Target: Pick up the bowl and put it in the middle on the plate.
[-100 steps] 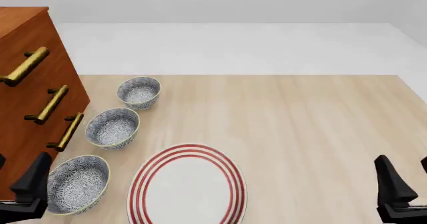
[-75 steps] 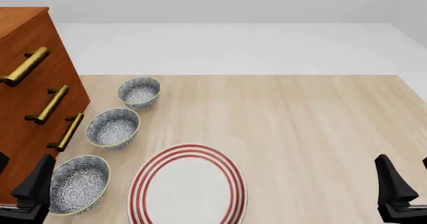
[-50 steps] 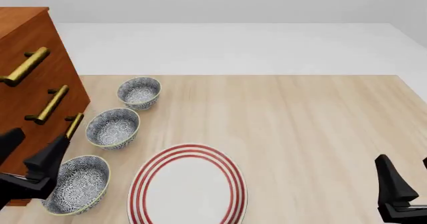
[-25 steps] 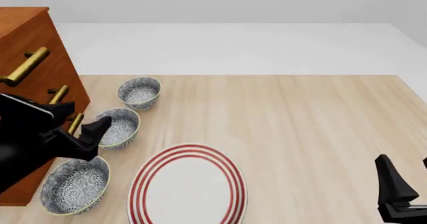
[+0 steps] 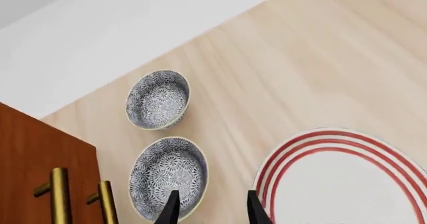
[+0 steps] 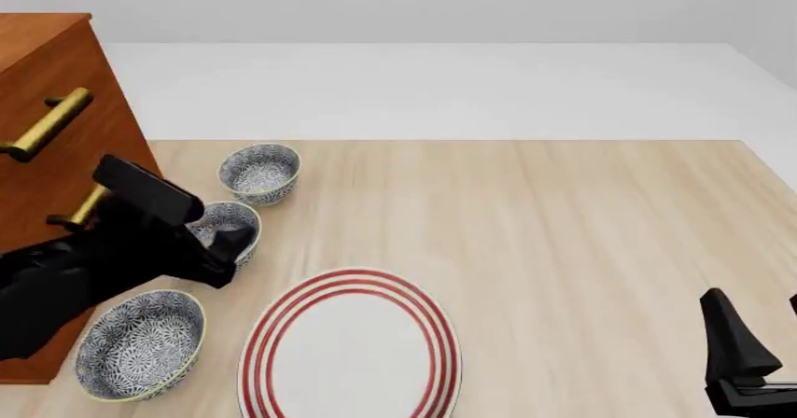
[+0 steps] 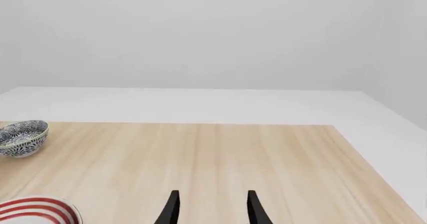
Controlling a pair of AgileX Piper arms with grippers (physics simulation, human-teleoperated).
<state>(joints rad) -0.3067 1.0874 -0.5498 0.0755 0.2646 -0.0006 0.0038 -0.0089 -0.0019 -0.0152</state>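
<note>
Three look-alike blue-grey floral bowls stand in a row along the table's left side. These are a far bowl [image 6: 260, 173] [image 5: 158, 99] [image 7: 23, 138], a middle bowl [image 6: 233, 224] [image 5: 168, 176] and a near bowl [image 6: 140, 343]. The white plate [image 6: 351, 343] [image 5: 347, 181] with red rings lies right of the near bowl and holds nothing. My left gripper [image 6: 222, 250] [image 5: 212, 211] hovers open over the middle bowl's plate-side rim, and its arm hides part of that bowl. My right gripper [image 6: 762, 343] [image 7: 212, 209] stays open and holds nothing at the near right.
An orange-brown wooden cabinet [image 6: 56, 82] [image 5: 33, 174] with brass handles [image 6: 50, 124] stands at the table's left edge, close beside the bowls and my left arm. The table's far edge [image 6: 449, 140] meets a white floor.
My left arm has risen from beside the near bowl and swung forward and right, ending over the middle bowl. The right arm has not moved, and the bowls and plate sit as before.
</note>
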